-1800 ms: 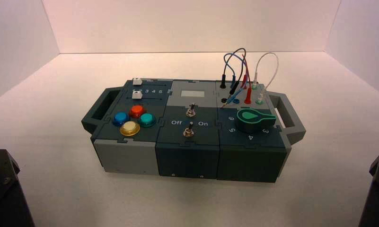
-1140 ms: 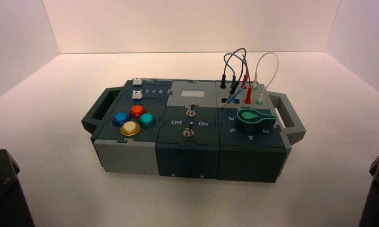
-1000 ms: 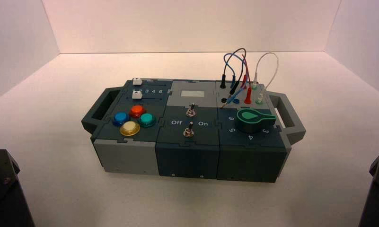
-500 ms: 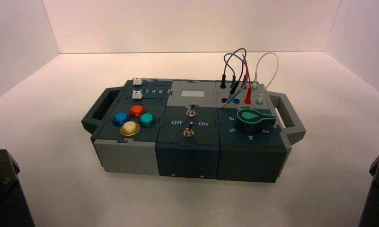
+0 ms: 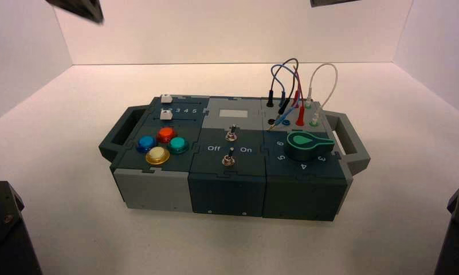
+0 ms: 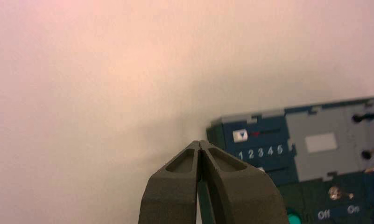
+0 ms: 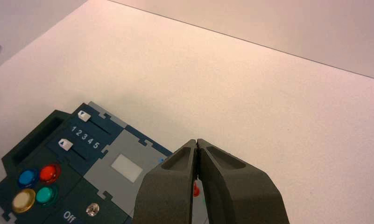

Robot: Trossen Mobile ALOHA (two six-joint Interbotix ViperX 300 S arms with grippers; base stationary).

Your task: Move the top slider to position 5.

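Arms have just come down from their parked spots: dark shapes now show at the high view's upper edge, where a moment ago there was nothing. Your left gripper [image 6: 200,144] hangs above the table beside the box's slider end, its fingers pressed together and holding nothing. Your right gripper [image 7: 196,142] hovers above the box's far side, likewise closed and empty. The top slider [image 6: 240,135], a small white boxy plastic knob on a thin dark track, sits at the far left corner of the dark teal box [image 5: 227,192], above the printed 1. Position 5 [image 6: 279,149], the last tiny white digit in the straight row, lies at the track's other end. Nothing touches the knob yet, so the approach is only beginning.
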